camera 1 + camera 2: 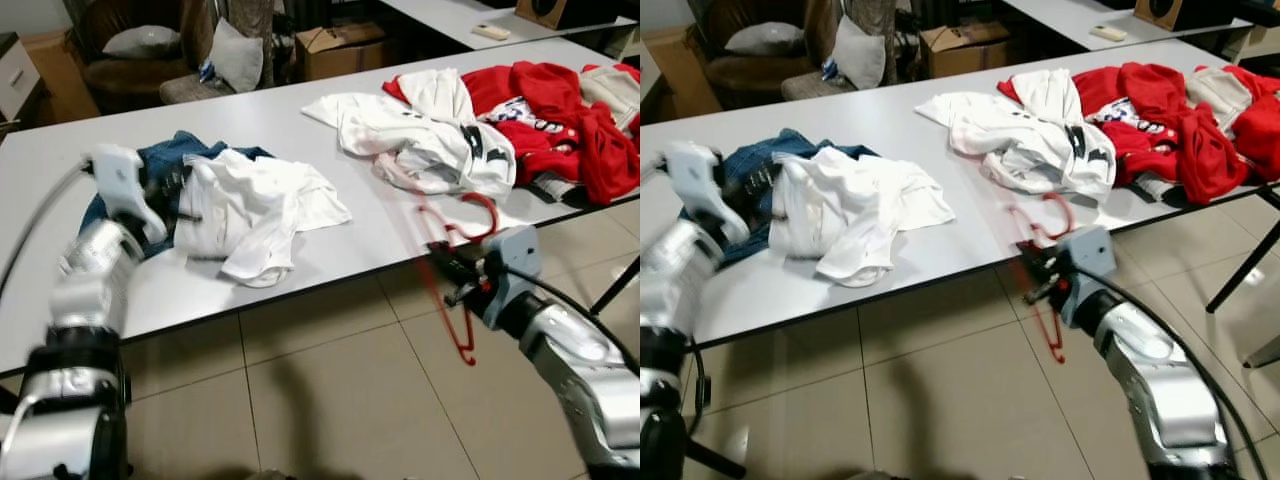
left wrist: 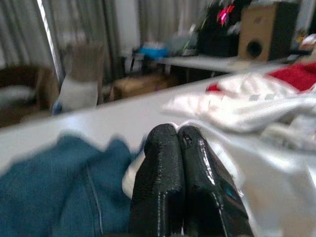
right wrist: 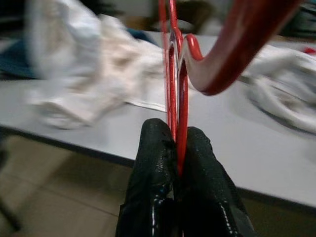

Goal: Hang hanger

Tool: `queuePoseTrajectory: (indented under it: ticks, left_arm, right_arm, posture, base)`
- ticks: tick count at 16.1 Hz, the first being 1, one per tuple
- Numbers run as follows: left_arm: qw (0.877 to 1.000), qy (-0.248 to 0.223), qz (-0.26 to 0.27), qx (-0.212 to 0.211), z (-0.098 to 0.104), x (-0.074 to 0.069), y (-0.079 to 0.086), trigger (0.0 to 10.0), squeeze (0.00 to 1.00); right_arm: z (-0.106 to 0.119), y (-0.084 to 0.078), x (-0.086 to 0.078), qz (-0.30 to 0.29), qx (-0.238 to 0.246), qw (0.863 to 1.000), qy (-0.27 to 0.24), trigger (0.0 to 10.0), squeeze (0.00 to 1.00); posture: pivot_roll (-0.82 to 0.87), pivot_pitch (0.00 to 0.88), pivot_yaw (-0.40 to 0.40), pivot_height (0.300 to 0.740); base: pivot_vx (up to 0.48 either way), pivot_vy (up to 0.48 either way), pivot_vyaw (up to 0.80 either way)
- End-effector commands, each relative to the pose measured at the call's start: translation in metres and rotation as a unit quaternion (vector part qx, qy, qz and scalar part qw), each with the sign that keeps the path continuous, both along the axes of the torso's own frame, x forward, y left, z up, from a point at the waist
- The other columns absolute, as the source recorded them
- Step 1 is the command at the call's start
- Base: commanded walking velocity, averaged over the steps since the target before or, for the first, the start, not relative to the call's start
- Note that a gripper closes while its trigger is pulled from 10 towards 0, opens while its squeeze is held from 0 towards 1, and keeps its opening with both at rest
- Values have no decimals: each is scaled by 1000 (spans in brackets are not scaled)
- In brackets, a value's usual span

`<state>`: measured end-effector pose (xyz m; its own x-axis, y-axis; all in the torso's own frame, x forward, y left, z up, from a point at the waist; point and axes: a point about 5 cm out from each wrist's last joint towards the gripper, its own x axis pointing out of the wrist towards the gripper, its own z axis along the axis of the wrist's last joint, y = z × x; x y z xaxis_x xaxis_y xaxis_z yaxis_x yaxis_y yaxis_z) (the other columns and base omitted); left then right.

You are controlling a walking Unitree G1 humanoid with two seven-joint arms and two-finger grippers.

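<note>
Right wrist view: right gripper (image 3: 176, 148) fingers are clamped on the red hanger (image 3: 174, 98), thin bars pinched between the pads, hook curving off toward 1 o'clock past the fingertips. From the head views the hanger (image 1: 455, 285) hangs off the table's (image 1: 330, 250) near edge, body dangling toward 6 o'clock below the grip; probably held that way to keep the hook free for a rail. Left gripper (image 2: 180, 148) has its fingers pressed together on the white shirt, moving over the white shirt (image 1: 255, 210) and jeans (image 2: 59, 192) at 9 o'clock. Blurred frames.
</note>
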<state>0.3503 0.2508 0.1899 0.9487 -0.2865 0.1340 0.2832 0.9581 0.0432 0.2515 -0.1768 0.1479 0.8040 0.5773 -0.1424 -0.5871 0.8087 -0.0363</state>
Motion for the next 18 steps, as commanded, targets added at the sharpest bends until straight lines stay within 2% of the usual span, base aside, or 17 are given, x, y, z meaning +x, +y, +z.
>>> queuePoseTrajectory:
  ticks: [1,2,5,6,8,10,11,13,15,16,18]
  left_arm:
    - [999,-37,-21,15,30,-1,6,0,0]
    - [997,-45,-52,44,41,-3,4,0,0]
    - [988,-35,-106,105,47,-8,-5,0,0]
    - [986,-33,-108,123,49,-8,-7,0,0]
    - [982,-27,-120,141,51,-9,-11,0,0]
    - [980,-23,-117,158,48,-8,-11,0,0]
    - [980,-22,-118,158,48,-8,-12,0,0]
    - [977,-19,-136,162,49,-9,-17,0,0]
    - [975,-19,-147,163,48,-9,-23,0,0]
    - [974,-18,-153,164,47,-8,-26,0,0]
    - [974,-18,-153,165,47,-8,-27,0,0]
  right_arm:
    - [6,13,-13,98,0,995,4,10000,0]
    - [7,18,-22,152,-11,988,16,10000,0]
    - [5,23,-32,214,-19,976,46,10000,0]
    - [3,25,-35,228,-20,972,59,10000,0]
    - [-3,26,-32,232,-28,970,73,10000,0]
    - [-12,30,-20,243,-27,966,84,10000,0]
    - [-15,30,-16,241,-28,966,87,10000,0]
    - [-35,33,4,225,-47,967,114,10000,0]
    - [-54,32,22,186,-60,970,145,10000,0]
    - [-68,26,31,151,-79,972,161,10000,0]
    - [-70,18,25,116,-93,976,162,10000,0]
  posture:
    - [-120,0,92,740]
    - [-115,0,89,740]
    - [-110,0,84,740]
    - [-108,0,82,740]
    - [-108,0,82,740]
    - [-108,0,80,740]
    - [-110,0,81,740]
    - [-112,0,82,740]
    - [-115,0,80,740]
    - [-113,0,75,740]
    - [-111,0,72,740]
  base:
    - [0,0,0]
    - [0,0,0]
    - [0,0,0]
    - [0,0,0]
    - [0,0,0]
    - [0,0,0]
    - [0,0,0]
    - [0,0,0]
    - [0,0,0]
    - [0,0,0]
    - [0,0,0]
